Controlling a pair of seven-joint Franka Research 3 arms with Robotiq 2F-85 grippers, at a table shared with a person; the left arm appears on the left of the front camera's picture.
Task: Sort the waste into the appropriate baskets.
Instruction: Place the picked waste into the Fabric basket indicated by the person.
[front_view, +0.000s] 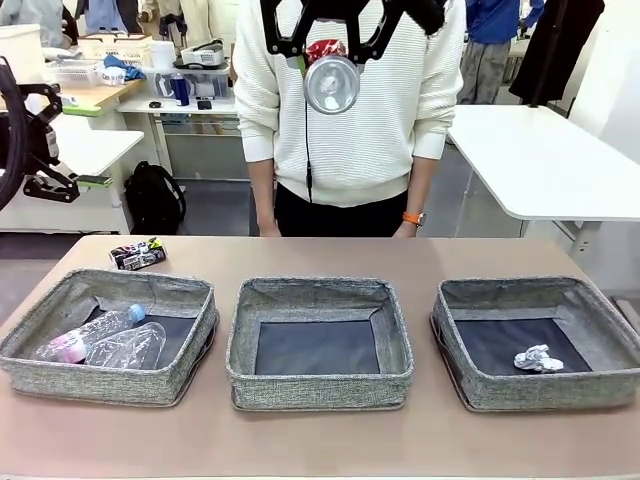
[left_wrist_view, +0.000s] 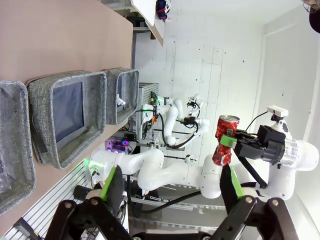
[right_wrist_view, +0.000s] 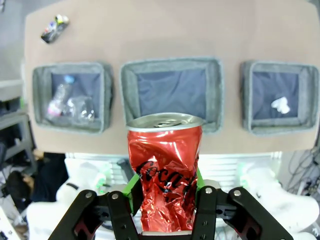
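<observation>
**Red can over mid basket: drop is near straight down**

Right gripper (front_view: 331, 58) is clamped across the crushed waist of the red can (right_wrist_view: 165, 170), fingers pointing down, high over the table (front_view: 320, 255). Can lies flat, long axis running robot side to person side, 1 end facing the front camera. Mid basket (front_view: 320, 385) sits below it, lined up sideways but well apart in height. From the right wrist camera the can's far end overlaps that basket's near rim.

Left basket (front_view: 100, 380) holds the bottle (front_view: 90, 335) and cup (front_view: 130, 348), right basket (front_view: 540, 390) holds the paper ball (front_view: 537, 358), so my read is mid = cans. Next move probably needs a lower plus a slight push toward the person, then release.

Left gripper (left_wrist_view: 169, 180) has its jaws apart with nothing in them, aimed sideways at the right arm. Black can (front_view: 137, 255) lies on the table behind the left basket, nearer the left arm.
</observation>
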